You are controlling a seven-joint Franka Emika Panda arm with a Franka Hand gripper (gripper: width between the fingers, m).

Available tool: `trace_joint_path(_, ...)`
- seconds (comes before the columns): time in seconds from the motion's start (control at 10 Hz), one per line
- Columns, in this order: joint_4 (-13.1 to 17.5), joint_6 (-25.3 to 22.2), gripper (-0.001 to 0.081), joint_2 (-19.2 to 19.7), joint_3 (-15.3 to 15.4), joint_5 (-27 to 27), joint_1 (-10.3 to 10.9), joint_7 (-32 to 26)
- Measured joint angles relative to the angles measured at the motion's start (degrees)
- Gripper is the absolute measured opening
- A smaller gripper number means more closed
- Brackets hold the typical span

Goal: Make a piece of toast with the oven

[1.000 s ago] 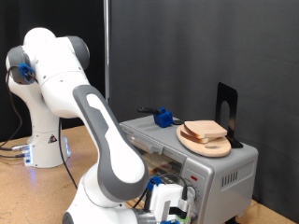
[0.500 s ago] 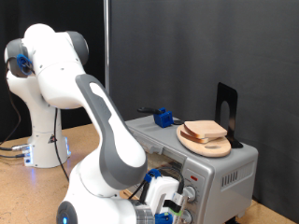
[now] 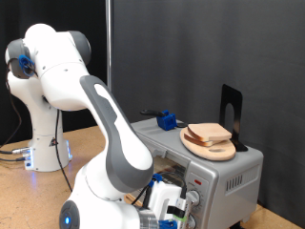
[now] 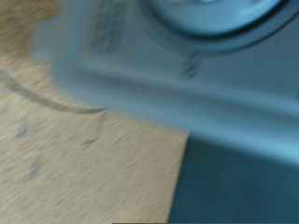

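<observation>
The oven [image 3: 224, 176] is a silver-grey box at the exterior view's right, with a round knob [image 3: 193, 198] on its front. Two slices of bread lie stacked on a round wooden plate [image 3: 221, 151] on the oven's roof. My gripper [image 3: 168, 214] hangs low at the exterior view's bottom, right in front of the oven's face and close to the knob. The wrist view is a blurred close-up of the oven's grey body [image 4: 215, 84] with a round knob [image 4: 215, 11] at the picture's edge; my fingers do not show there.
A small blue object [image 3: 168, 120] sits on the oven's roof beside the plate, and a black upright stand [image 3: 231, 110] rises behind it. The robot's base [image 3: 43, 143] stands at the exterior view's left on the wooden table [image 4: 84, 159]. A black curtain backs the scene.
The arm has barely moved, keeping the gripper at about the same height by the oven's front. The bread and plate have not moved.
</observation>
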Motion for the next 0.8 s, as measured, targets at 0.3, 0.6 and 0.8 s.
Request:
trace_joint_path(0.3,3.14,-7.42,0.0808,2.3,0.03,-0.51,-0.42,-1.5)
trace_joint_path(0.6,4.39,-8.42,0.0808,3.38,0.82,-0.42,-0.96,-14.59)
trace_joint_path(0.8,4.92,-8.41,0.0808,3.7,0.84,-0.38,-0.99,-17.58)
